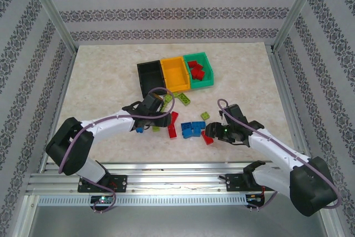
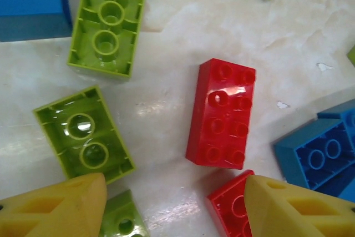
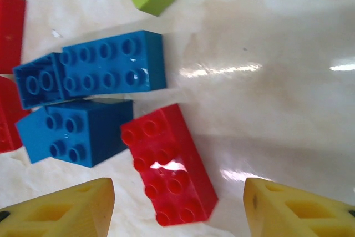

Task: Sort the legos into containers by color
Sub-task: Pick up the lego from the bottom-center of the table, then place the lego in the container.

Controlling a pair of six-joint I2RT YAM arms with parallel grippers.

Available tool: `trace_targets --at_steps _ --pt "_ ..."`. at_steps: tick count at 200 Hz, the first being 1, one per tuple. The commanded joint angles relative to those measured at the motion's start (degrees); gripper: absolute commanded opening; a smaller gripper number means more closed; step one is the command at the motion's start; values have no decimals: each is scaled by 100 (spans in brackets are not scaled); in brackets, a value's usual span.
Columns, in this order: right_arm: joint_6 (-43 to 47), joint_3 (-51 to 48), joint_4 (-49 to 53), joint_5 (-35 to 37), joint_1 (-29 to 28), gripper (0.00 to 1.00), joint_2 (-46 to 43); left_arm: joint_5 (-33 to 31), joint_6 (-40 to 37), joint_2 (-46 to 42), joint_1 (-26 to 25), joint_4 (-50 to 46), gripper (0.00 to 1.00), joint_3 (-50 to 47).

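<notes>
— Both sets of jaws stand wide apart with nothing between them. Our left gripper hangs over a studs-up red brick, and our right gripper over a second red brick.

— So we're at the picking step?

— We judge so. Most legos lie loose on the tabletop in front of the bins, and the teal green bin holds red legos.

— What does the next move call for?

— We'd lower each arm, set the fingers across the brick's narrow width, close, then carry it to the teal green bin. On the right, a blue brick sits at the red one's corner. We cannot tell whether it is touching or just beside, so a finger has little room there.

— What do the views add to one another?

— Our wrist cameras give stud detail and show that a lime brick lies hollow side up. From above we get the black bin and the orange-yellow bin, both close to our left arm.
</notes>
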State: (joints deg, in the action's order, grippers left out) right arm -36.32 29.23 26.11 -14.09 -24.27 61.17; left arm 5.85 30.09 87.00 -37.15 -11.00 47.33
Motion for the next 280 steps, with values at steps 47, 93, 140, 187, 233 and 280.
trace_targets --at_steps 47,93,140,187,233,280 --pt "393 447 437 99 -451 63 798 458 242 -173 -65 1039 66 -338" --pt "521 648 387 290 -691 61 1415 269 327 -471 -63 1128 66 -647" --pt "570 984 296 511 -980 48 2031 154 318 -695 -65 1114 66 -804" --pt "577 1032 359 521 -975 26 1758 146 286 -744 -65 1065 66 -797" --pt "890 1369 322 98 -75 26 1052 279 410 -633 -65 1184 66 -790" --pt "995 2724 -322 -806 1056 27 1999 396 481 -484 -139 969 65 -672"
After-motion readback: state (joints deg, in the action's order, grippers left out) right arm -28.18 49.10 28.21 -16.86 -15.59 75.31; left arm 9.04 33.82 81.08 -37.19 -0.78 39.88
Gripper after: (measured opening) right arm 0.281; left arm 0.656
